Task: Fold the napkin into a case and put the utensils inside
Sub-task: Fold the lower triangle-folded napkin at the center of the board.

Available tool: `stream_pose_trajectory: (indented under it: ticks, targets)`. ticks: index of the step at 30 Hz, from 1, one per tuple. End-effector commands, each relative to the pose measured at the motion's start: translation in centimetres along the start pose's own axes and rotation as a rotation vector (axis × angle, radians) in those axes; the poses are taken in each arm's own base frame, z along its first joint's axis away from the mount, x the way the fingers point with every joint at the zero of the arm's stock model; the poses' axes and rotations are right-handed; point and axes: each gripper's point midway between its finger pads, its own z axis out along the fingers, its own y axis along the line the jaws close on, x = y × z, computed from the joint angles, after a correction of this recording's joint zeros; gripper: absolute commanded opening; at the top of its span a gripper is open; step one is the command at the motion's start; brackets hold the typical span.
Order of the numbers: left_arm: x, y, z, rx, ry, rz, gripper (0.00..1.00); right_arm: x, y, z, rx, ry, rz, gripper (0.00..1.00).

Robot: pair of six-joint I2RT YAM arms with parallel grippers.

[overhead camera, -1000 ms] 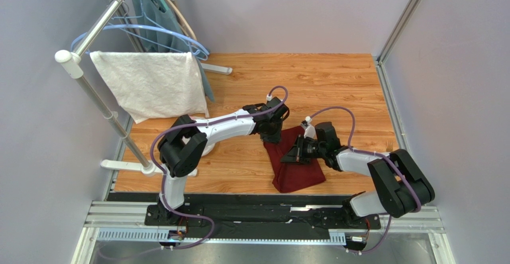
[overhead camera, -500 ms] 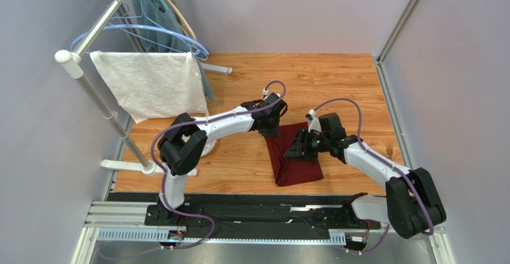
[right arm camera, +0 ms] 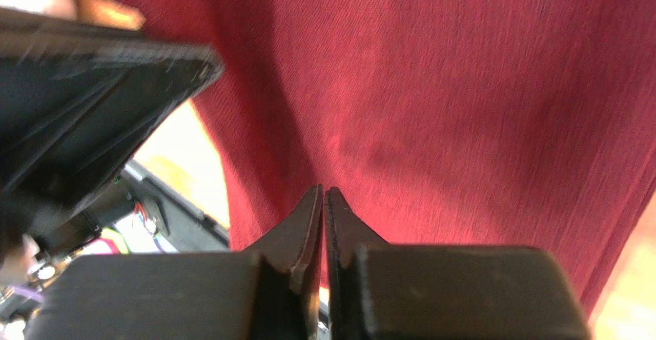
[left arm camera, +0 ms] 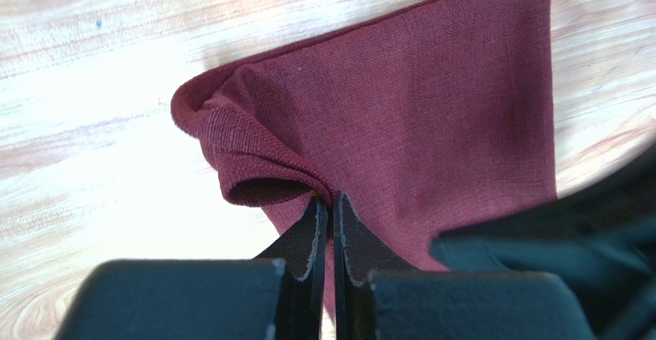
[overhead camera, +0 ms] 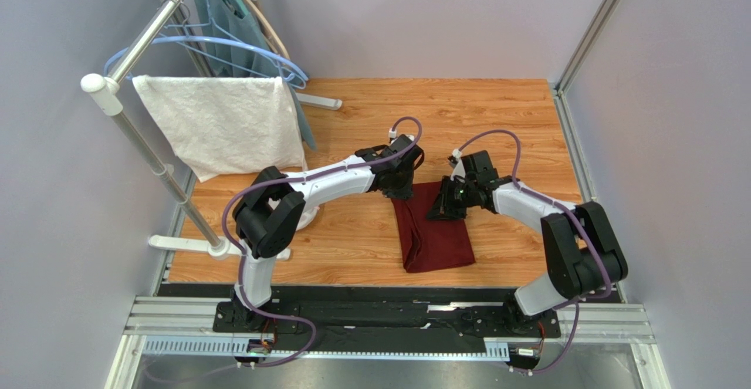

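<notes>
The maroon napkin (overhead camera: 436, 239) lies folded on the wooden table, a tall rectangle between the two arms. My left gripper (overhead camera: 401, 194) is at its far left corner. In the left wrist view the jaws (left arm camera: 329, 200) are shut on a raised fold of the napkin (left arm camera: 431, 101), which loops open just left of the tips. My right gripper (overhead camera: 443, 211) sits over the napkin's middle. Its jaws (right arm camera: 323, 191) are closed with the tips pressed into the red cloth (right arm camera: 462, 86). The utensils are hidden from view. No case shape shows.
A drying rack stands at the left with a white towel (overhead camera: 220, 125) and blue hangers (overhead camera: 256, 50), its foot (overhead camera: 185, 244) on the table's near left. Grey walls close in the table on three sides. The left gripper's black body (right arm camera: 92, 101) is close beside the right one.
My right gripper stayed closed, shifted a little over the napkin, and turned slightly. The napkin now lies flatter and straighter. The left gripper shifted only slightly, still gripping.
</notes>
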Motion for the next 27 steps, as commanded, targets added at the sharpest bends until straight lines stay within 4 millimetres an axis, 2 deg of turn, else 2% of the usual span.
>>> stream_pose_trajectory:
  ticks: [1,6,10,16,27]
  targets:
    - [-2.1,-1.9,-0.4,0.056,-0.051,0.019,0.0,-3.3,0.0,1.0,0.028,-0.082,-0.055,0.0]
    - [-1.9,-2.6,-0.1,0.069,-0.043,0.029,0.0,-2.4,-2.0,2.4,0.073,-0.055,-0.015,0.0]
    - [-1.9,-3.9,0.3,0.091,-0.035,0.041,0.0,-1.8,-2.6,3.0,0.077,-0.045,0.007,0.0]
    - [-1.7,-5.5,0.9,0.109,-0.031,0.06,0.0,-1.5,-2.6,3.3,0.065,-0.03,0.022,0.0]
    - [-1.0,-5.5,3.6,0.087,0.004,0.064,0.0,-1.7,-1.7,2.5,0.048,-0.039,0.022,0.0]
